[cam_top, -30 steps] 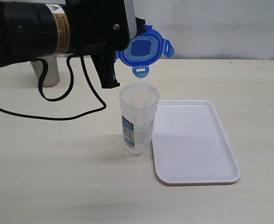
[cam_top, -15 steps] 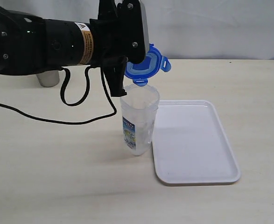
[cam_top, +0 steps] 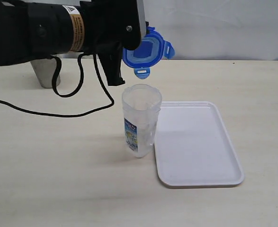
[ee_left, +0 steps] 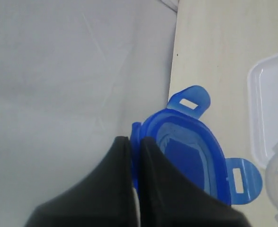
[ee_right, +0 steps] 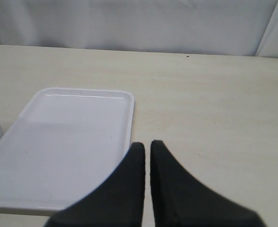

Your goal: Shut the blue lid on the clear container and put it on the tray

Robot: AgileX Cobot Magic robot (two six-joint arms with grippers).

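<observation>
Grip on the blue lid (cam_top: 147, 51) comes from the left fingers (ee_left: 117, 165), clamped on its rim and holding it tilted in the air above and just beyond the open clear container (cam_top: 139, 120). That container stands upright on the bench (cam_top: 58, 165), just left of the tray (cam_top: 195, 142) (edges nearly touching). The right fingers (ee_right: 134, 179) are all but closed on nothing.

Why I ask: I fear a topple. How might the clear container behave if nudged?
Probably tips easily: the clear container stands tall and narrow on the table. Likely light, since it looks empty and thin-walled. Its smooth plastic may slide rather than grip.
</observation>
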